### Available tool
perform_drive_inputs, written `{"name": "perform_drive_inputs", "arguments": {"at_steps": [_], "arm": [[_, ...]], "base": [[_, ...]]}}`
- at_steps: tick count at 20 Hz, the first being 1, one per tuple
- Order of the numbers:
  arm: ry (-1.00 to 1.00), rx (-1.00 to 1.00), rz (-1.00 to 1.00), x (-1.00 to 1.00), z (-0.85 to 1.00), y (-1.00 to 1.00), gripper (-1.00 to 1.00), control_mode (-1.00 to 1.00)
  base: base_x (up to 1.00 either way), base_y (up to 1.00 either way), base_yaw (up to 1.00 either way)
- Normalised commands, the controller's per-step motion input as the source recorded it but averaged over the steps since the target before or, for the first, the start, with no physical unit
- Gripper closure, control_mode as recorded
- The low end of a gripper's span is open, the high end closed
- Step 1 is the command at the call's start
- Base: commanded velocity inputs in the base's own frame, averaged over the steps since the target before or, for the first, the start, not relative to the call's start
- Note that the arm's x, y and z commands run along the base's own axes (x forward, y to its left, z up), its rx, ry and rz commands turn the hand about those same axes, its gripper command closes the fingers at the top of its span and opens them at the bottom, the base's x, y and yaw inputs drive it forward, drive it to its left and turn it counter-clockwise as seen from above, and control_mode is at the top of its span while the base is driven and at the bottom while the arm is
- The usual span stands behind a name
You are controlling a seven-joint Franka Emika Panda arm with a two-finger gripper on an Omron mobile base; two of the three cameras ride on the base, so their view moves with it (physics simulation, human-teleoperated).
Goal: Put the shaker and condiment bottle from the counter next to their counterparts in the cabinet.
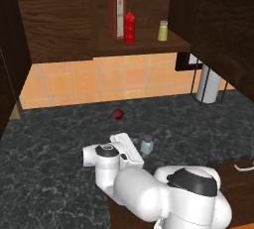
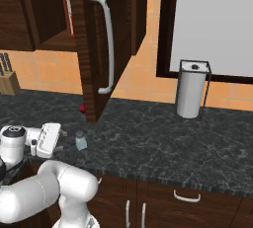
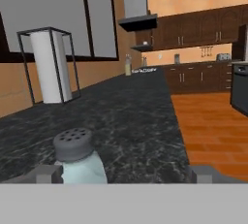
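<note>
Shaker [image 3: 77, 157] time: the little pale blue one with the holey grey cap stands on the dark worktop [image 1: 49, 148], near the front edge, just beside the robot's claw [image 3: 121, 173]. The claw's two tips are wide apart and hold nothing. In the hand view the shaker sits close to the left tip, not in the middle of the gap.

Up in the cabinet [image 1: 59, 20], the small red condiment bottle [image 1: 129, 27] stands on the shelf, touching or nearly touching the tall red bottle with the green cap [image 1: 117, 11]. The yellowish shaker [image 1: 162, 30] stands a bit to the right, with bare shelf around it.

To do this step well, I think the claw should slide sideways until the shaker is right between the tips, then move forward gently. A bump from the left tip could knock it over. Squeeze the glass body, not the cap, and keep it upright.
</note>
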Motion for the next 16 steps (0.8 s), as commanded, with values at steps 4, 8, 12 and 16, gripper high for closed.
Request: {"name": "perform_drive_inputs", "arguments": {"at_steps": [4, 8, 12, 16], "arm": [[0.0, 0.0, 0.0, 0.14, -0.12, 0.0, -1.0, -1.0], [0.0, 0.0, 0.0, 0.07, -0.06, -0.02, -1.0, -1.0], [0.0, 0.0, 0.0, 0.2, -0.17, -0.01, -1.0, -1.0], [0.0, 0.0, 0.0, 0.17, -0.22, -0.07, -1.0, -1.0]], "base": [[0.0, 0.0, 0.0], [0.0, 0.0, 0.0], [0.0, 0.0, 0.0], [0.0, 0.0, 0.0]]}}
